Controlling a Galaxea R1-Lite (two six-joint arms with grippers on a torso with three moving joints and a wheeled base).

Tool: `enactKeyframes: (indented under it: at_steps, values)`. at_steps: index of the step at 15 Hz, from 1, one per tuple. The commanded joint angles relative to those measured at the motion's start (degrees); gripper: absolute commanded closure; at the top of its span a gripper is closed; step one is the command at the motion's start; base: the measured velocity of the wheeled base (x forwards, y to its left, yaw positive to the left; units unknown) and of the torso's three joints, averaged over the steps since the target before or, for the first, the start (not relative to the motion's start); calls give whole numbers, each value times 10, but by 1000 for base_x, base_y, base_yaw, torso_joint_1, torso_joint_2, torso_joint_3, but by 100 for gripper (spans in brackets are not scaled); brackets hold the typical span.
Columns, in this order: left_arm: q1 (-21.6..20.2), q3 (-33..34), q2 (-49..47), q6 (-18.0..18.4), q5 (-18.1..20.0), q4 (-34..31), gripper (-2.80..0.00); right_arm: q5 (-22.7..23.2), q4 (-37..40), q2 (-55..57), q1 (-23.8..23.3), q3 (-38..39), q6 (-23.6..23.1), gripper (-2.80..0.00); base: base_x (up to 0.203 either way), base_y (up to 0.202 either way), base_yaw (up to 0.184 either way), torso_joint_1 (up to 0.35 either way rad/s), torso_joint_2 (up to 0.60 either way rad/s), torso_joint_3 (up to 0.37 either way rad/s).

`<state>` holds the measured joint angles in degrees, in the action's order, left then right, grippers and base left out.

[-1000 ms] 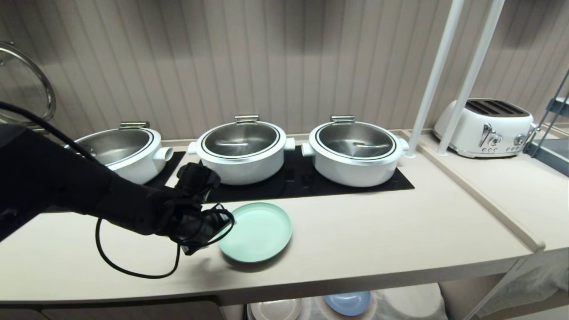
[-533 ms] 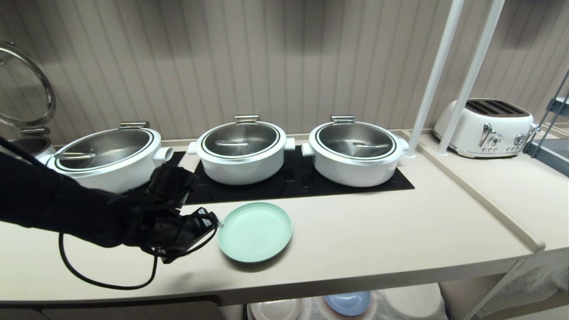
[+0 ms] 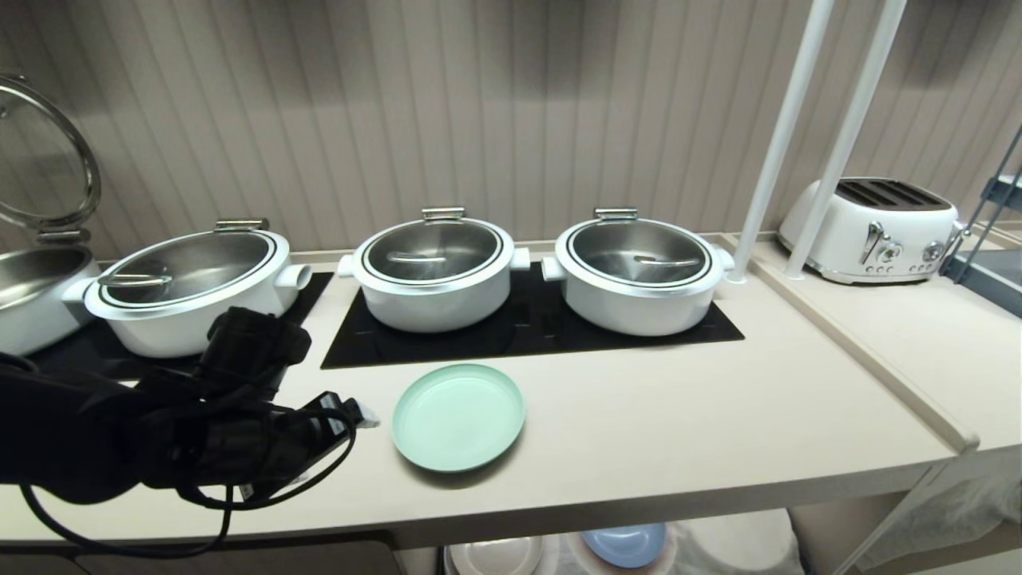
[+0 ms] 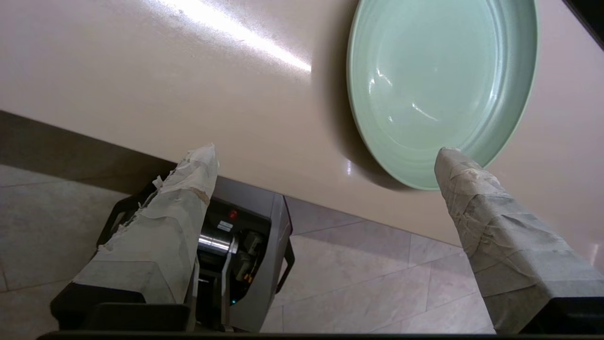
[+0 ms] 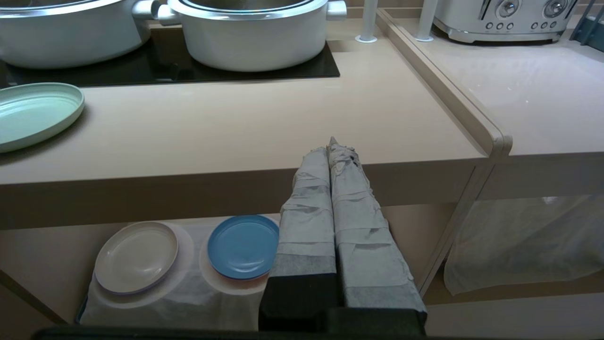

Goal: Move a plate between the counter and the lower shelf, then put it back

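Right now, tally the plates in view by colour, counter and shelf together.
Mint-green plate: 1, on the counter
Blue plate: 1, on the lower shelf
Beige-grey plate: 1, on the lower shelf
Total: 3

Hidden and cropped parts of a kitchen counter scene.
In the head view, the lower shelf point(image 3: 718, 543) at six o'clock is cut by the frame edge; the blue plate point(image 3: 624, 543) and the beige-grey plate point(image 3: 495, 557) on it show only as slivers. At nine o'clock, an open pot point(image 3: 32, 295) and its raised glass lid point(image 3: 48, 160) are cropped. In the right wrist view, the plate point(image 5: 33, 113) runs off the edge at nine o'clock, and the toaster point(image 5: 500, 19) is cut at one o'clock.
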<state>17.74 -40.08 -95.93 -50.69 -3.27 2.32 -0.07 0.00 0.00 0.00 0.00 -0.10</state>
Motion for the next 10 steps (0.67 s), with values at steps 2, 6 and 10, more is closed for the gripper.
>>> enactKeyframes:
  at_steps: [2, 6, 10]
  values:
    - [1, 2, 35, -2, -1, 1, -280, 0, 0, 0, 0, 0, 0, 0, 0, 0, 0, 0, 0, 0]
    - [-4, -1, 64, 27, -24, 4, 0, 0, 0, 0, 0, 0, 0, 0, 0, 0, 0, 0, 0, 0]
    - [-4, 0, 162, 87, -52, 5, 0, 0, 0, 0, 0, 0, 0, 0, 0, 0, 0, 0, 0, 0]
